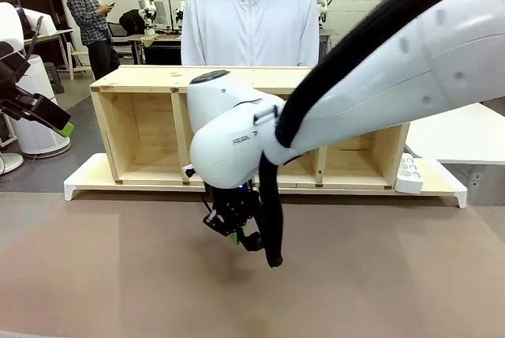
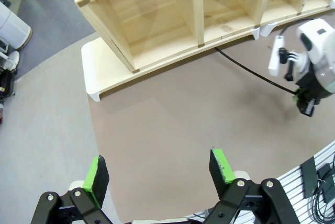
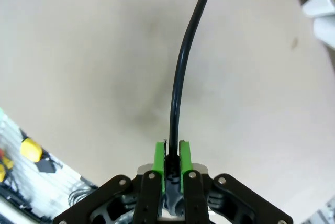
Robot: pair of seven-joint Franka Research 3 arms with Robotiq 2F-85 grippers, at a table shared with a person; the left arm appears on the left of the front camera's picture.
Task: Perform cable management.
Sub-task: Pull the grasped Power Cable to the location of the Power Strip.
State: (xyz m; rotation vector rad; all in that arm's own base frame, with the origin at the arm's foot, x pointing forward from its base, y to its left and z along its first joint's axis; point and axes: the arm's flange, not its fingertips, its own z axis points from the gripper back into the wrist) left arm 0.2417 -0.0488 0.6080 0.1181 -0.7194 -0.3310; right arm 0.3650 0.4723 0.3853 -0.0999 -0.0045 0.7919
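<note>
The right gripper [image 3: 171, 150] was clamped on the cable [image 3: 181, 67] low over the table [image 1: 95, 275] in front of the shelf [image 1: 142, 79], the cable ran loose across the table toward the shelf base, and the left gripper [image 2: 157, 169] stood open and empty, so routing appeared barely begun.

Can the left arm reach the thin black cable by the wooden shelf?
Probably yes: the open left gripper faces bare brown tabletop; the thin black cable lies uncovered beyond, right gripper clamping it.
</note>
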